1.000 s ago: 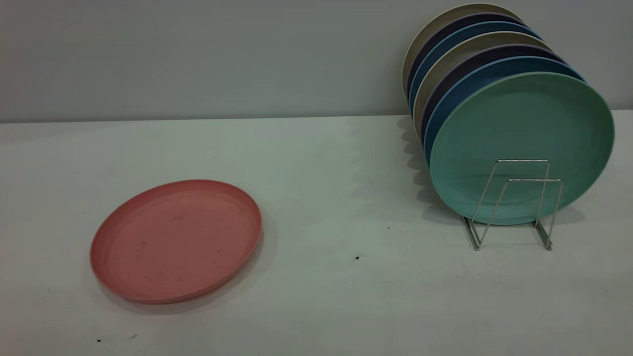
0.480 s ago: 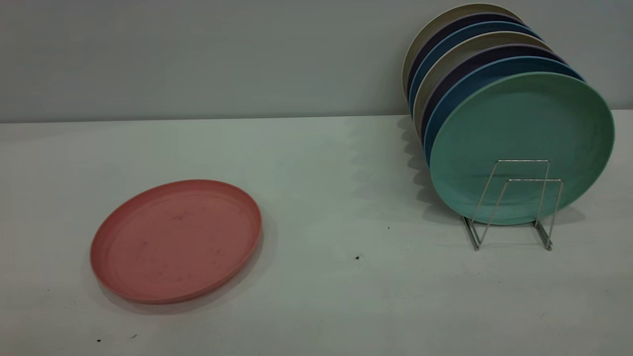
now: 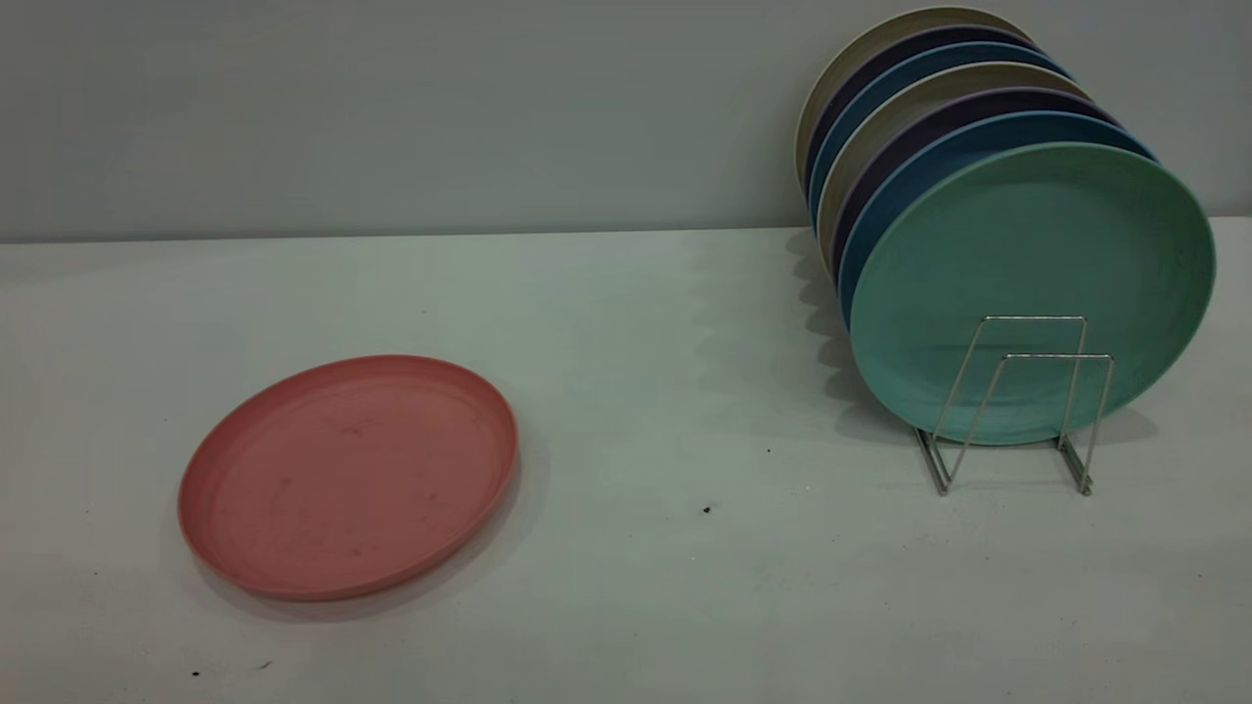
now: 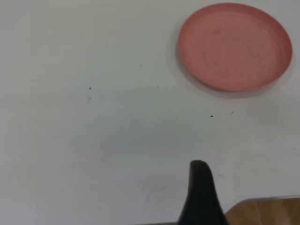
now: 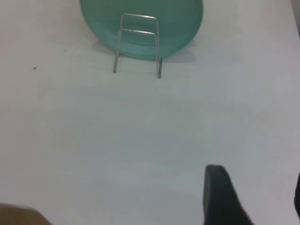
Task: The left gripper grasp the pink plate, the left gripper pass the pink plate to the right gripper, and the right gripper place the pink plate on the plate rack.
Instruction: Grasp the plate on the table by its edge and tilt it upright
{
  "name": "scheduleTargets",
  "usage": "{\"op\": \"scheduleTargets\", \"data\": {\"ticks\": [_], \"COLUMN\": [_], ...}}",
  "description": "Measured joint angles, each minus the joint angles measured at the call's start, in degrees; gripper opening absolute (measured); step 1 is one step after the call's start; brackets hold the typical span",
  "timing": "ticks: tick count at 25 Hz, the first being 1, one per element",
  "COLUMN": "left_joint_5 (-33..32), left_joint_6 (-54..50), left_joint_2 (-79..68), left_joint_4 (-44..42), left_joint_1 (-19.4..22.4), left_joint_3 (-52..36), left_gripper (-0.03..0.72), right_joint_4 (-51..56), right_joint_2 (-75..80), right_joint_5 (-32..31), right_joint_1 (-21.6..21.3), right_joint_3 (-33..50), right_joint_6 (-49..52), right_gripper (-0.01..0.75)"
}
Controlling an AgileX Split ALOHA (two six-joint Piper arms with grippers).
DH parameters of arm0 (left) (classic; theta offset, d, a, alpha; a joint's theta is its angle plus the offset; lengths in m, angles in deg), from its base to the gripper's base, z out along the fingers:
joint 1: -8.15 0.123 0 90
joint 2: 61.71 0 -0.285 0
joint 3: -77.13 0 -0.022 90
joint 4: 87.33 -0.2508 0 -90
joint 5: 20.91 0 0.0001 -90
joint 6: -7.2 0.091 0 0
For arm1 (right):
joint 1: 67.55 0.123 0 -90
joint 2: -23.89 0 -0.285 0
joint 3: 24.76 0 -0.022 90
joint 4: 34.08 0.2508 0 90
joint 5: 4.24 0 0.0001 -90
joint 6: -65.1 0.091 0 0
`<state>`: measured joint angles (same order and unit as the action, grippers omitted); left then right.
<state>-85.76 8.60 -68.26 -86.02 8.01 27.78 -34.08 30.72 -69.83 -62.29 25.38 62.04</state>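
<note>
The round salmon-pink plastic plate (image 3: 348, 476) lies flat on the white counter (image 3: 626, 587), well apart from the silver wire rack (image 3: 1017, 406) holding 7 upright plates. Both hands sit near the counter's edge, holding nothing; the left is open, the right part open.

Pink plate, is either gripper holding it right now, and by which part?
Nothing is held. The pink plate lies flat on the table, apart from the left gripper.

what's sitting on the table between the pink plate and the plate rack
Nothing but bare table with a few dark specks, as the exterior view shows, between the pink plate and the plate rack.
</note>
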Motion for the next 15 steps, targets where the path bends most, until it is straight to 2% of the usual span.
{"op": "scheduleTargets", "data": {"ticks": [10,15], "left_joint_5": [0.1,4.2], "left_joint_6": [0.2,-0.3], "left_joint_2": [0.0,-0.4], "left_joint_4": [0.0,0.7], "left_joint_1": [0.0,0.0], "left_joint_3": [0.0,0.9], "left_gripper": [0.563,0.563], "right_joint_4": [-0.8,-0.9], "right_joint_2": [0.0,0.0], "right_joint_5": [0.1,1.2], "right_joint_1": [0.0,0.0], "right_joint_3": [0.0,-0.5], "right_joint_6": [0.0,-1.8], "right_gripper": [0.394,0.394]}}
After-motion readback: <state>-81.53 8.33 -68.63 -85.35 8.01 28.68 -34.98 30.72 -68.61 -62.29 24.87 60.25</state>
